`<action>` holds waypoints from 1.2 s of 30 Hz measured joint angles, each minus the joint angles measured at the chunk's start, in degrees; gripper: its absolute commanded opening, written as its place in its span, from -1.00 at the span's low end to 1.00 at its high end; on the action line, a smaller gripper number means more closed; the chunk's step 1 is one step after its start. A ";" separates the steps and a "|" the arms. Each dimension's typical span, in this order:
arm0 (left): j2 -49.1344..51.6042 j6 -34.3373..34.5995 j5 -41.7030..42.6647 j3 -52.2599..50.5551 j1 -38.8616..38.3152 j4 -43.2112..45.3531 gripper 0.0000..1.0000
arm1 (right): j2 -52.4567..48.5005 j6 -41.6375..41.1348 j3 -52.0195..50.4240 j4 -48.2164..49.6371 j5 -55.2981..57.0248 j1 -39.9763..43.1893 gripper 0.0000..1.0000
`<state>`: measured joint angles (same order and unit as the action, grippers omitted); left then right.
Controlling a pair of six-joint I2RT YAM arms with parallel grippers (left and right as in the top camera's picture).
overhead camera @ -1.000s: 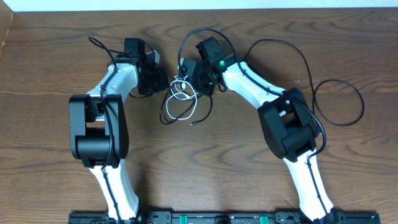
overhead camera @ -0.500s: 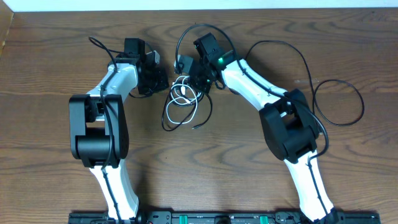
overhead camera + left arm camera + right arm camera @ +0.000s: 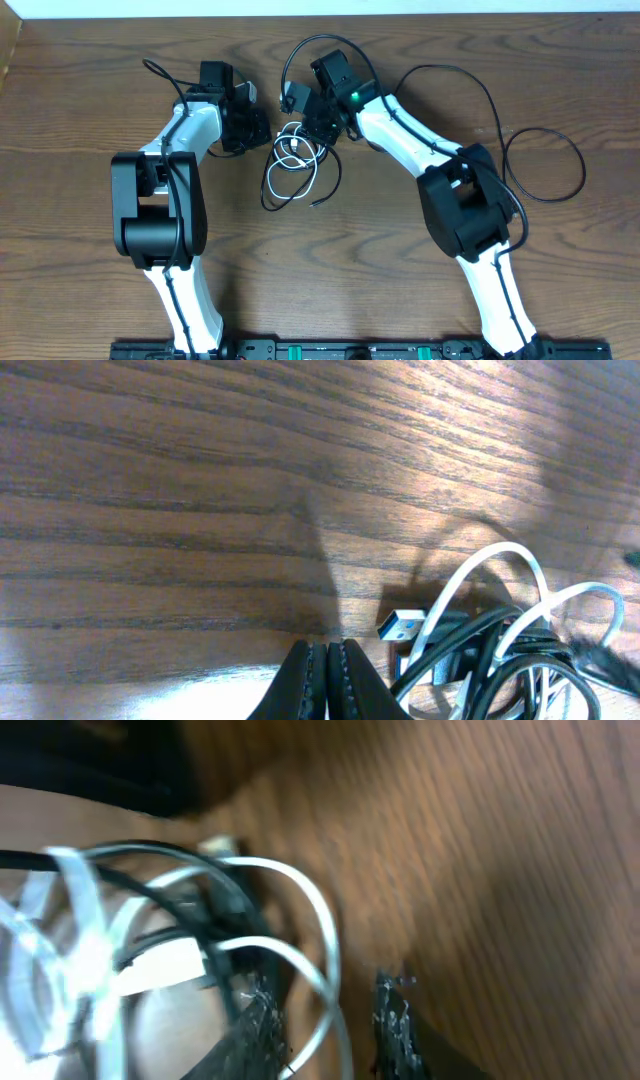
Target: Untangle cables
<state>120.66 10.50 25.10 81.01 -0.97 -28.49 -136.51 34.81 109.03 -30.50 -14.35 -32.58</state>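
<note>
Table dark wood-grain; cables tangled mid-table.

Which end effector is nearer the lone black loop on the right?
Right. The right end effector is at the tangle, left of the loop; the left end effector is farther left still.

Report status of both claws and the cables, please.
Left claw shut, empty. Right claw open around white cable. Cables tangled between claws. Nothing blocking.

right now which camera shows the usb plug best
Left wrist: the USB plug shows sharp and close, its metal end visible, beside the white cable. Overhead it is too small to pick out; the right wrist view is blurred.
</note>
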 measured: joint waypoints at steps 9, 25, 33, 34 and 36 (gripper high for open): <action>0.00 0.00 0.00 0.00 0.00 0.00 -0.84 | -1.36 0.11 0.00 -4.20 3.89 -0.04 -0.38; 0.00 0.00 0.00 0.00 0.00 0.00 -0.84 | -1.01 -1.16 0.63 -7.93 4.07 -1.20 -0.28; 0.00 0.00 0.00 0.00 0.00 0.00 -0.84 | 0.68 -3.10 0.63 -13.88 2.29 -1.73 -0.24; 0.00 0.00 0.00 0.00 0.00 0.00 -0.84 | 0.79 -3.17 0.63 -14.71 1.68 -1.81 -0.24; 0.00 0.00 0.00 0.00 0.00 0.00 -0.83 | 0.83 -3.39 0.63 -15.80 -0.02 -1.95 -0.21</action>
<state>120.66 10.50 25.10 81.01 -0.97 -28.49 -135.68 31.42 109.67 -46.30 -14.37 -34.52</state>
